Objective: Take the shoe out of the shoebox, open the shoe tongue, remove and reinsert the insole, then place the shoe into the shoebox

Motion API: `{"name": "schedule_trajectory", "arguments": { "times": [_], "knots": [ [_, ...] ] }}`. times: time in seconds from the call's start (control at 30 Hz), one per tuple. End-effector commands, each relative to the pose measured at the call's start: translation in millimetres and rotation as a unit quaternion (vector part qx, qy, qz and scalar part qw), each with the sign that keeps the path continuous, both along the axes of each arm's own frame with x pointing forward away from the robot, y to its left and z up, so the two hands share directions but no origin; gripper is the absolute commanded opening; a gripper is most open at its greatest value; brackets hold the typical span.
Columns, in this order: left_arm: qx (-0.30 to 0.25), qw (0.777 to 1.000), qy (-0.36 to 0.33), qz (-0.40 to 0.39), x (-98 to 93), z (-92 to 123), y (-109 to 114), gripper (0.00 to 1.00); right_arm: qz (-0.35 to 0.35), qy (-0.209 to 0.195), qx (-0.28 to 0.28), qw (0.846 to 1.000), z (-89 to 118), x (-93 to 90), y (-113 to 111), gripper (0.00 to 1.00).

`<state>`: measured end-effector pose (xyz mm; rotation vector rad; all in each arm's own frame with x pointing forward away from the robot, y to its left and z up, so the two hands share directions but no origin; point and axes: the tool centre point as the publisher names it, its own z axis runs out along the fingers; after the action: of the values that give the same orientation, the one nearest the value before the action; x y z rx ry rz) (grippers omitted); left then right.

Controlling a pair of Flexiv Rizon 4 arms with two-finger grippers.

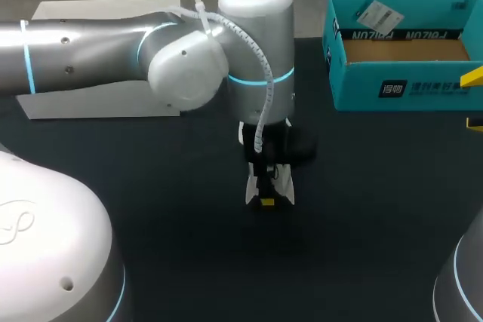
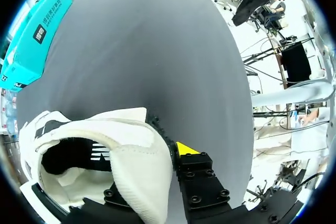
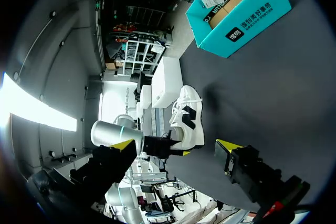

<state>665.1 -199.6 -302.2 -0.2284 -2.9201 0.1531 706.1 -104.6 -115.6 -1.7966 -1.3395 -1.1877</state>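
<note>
A white shoe with black trim is held up above the dark table, near the middle. My left gripper points straight down onto it. In the left wrist view the left gripper is shut on the shoe's white padded heel; one yellow fingertip shows and the other is hidden under the fabric. The shoe's dark opening lies beside the heel. The open teal shoebox stands at the back right, with nothing in it. My right gripper is open, well short of the shoe.
A white box lies at the back left, behind my left arm. The teal shoebox is far ahead of the right gripper, whose yellow tips show at the head view's right edge. Bare dark tabletop lies below the shoe.
</note>
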Motion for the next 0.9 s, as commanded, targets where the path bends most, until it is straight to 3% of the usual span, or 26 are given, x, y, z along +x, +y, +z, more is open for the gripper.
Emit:
{"name": "schedule_trajectory", "arguments": {
  "times": [0.03,0.2,0.43,0.9],
  "knots": [
    [-0.016,1.000,-0.017,-0.011,2.2,68,13,0.00,-0.002,0.000,-0.001,1.000,0,-1.8,0,1.00],
    [-0.023,0.999,-0.004,-0.037,-0.1,108,12,0.00,-0.002,0.000,-0.001,1.000,0,-1.8,0,1.00],
    [-0.034,0.998,-0.003,-0.045,-1.3,139,14,0.00,-0.002,0.000,-0.001,1.000,0,-1.8,0,1.00],
    [-0.038,0.998,-0.015,-0.041,-1.0,144,14,0.00,-0.002,0.000,-0.001,1.000,0,-1.8,0,1.00]
  ]
}}
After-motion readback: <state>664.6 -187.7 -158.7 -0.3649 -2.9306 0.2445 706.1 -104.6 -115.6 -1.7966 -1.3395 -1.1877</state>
